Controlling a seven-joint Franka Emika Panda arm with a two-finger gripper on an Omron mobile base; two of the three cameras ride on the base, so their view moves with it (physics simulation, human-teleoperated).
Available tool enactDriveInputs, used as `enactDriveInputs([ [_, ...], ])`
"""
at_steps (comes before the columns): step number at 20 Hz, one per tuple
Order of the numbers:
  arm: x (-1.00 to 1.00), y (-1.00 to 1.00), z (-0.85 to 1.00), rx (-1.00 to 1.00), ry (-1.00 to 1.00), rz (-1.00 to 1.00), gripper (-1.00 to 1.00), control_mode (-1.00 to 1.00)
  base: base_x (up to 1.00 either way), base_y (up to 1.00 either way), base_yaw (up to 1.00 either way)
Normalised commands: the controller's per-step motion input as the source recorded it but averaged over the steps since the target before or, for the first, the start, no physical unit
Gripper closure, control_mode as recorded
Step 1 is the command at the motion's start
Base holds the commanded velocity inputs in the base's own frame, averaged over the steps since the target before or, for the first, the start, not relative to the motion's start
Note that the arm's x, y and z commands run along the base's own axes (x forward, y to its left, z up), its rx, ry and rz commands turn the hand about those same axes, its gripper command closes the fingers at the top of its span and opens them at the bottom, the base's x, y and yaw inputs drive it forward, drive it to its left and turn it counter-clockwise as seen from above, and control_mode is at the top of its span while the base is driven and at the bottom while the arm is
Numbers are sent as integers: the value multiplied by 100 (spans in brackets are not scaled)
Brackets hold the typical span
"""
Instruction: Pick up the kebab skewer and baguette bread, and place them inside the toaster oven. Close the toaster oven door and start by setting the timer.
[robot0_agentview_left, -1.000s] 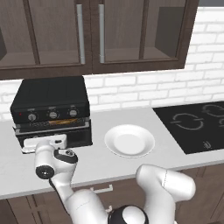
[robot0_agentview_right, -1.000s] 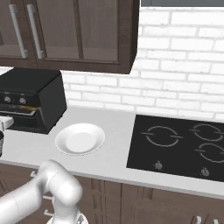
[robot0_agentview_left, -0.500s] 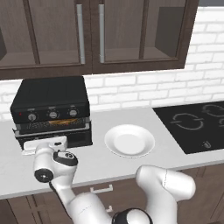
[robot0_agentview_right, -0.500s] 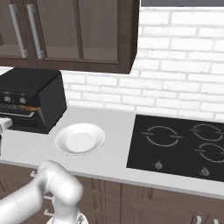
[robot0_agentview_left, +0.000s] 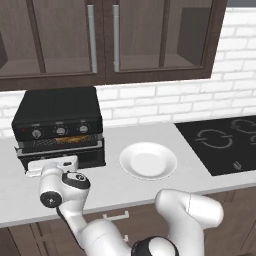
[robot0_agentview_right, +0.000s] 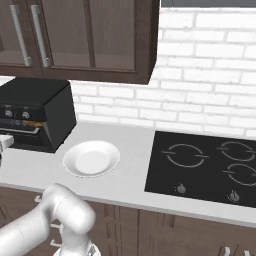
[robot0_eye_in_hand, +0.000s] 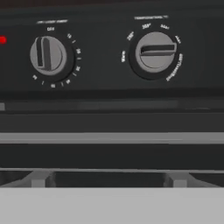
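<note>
The black toaster oven (robot0_agentview_left: 57, 107) stands at the counter's left, also seen in the right base view (robot0_agentview_right: 37, 107). Its door (robot0_agentview_left: 62, 154) is tilted partly open. An orange-brown strip, the baguette bread (robot0_agentview_left: 67, 140), shows just under the knobs. The kebab skewer is hidden. My gripper (robot0_agentview_left: 50, 162) hovers right in front of the door, pointing at the oven, open with nothing in it. The hand view looks straight at two silver-ringed knobs (robot0_eye_in_hand: 48, 55) (robot0_eye_in_hand: 155, 51), a red light (robot0_eye_in_hand: 3, 40) and the door's grey handle bar (robot0_eye_in_hand: 109, 138).
An empty white plate (robot0_agentview_left: 148, 161) lies right of the oven. The black cooktop (robot0_agentview_left: 227, 142) fills the counter's right end. Dark wall cabinets (robot0_agentview_left: 105, 40) hang above, and a brick wall runs behind. My white arm reaches up from below the counter's front edge.
The hand has hardly moved in front of the oven. The wrist joint behind it has swung slightly to the right.
</note>
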Motion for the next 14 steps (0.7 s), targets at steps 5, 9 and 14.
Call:
enactDriveInputs([
  [5, 4, -15, 31, 3, 0, 0, -100, -100, 0, 0, 0],
  [9, -20, -1, -83, -1, -6, -5, -100, -100, 0, 0, 0],
  [14, 18, -7, -76, -1, -5, -3, -100, -100, 0, 0, 0],
])
